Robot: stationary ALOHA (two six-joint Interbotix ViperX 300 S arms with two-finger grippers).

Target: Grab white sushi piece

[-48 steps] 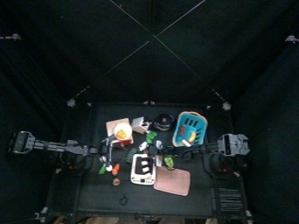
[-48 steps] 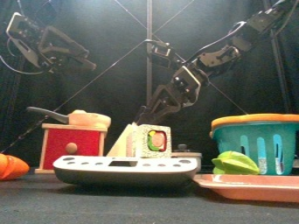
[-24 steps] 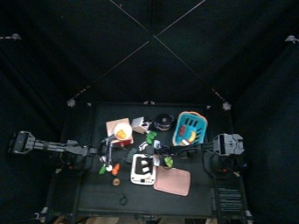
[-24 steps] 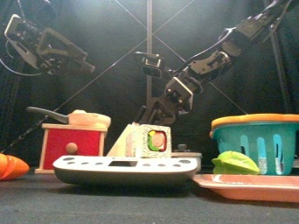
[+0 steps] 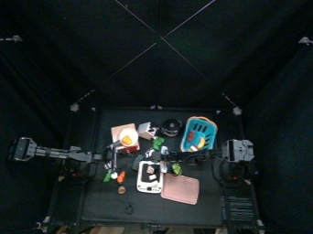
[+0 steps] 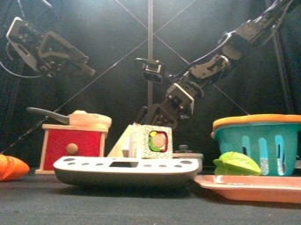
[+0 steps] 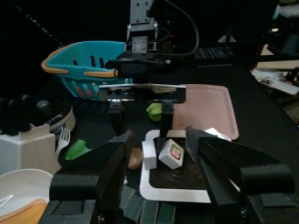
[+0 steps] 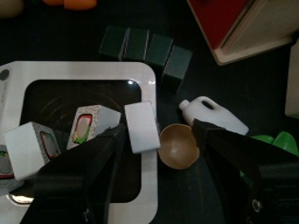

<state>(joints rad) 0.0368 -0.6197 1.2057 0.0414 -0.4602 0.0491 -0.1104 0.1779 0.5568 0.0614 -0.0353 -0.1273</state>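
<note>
Your black bench (image 5: 86,196) carries a white kitchen scale (image 6: 127,170) at the front middle, a pink tray (image 6: 253,186) to its right, a teal basket (image 6: 258,141) behind that tray, a red wooden box (image 6: 73,147) on the left and an orange piece (image 6: 10,167) at the far left

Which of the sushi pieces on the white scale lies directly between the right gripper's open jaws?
The plain white block at the tray's edge, beside the brown half shell. The three others show coloured faces and lie farther in on the white scale, clear of the right gripper.
</note>
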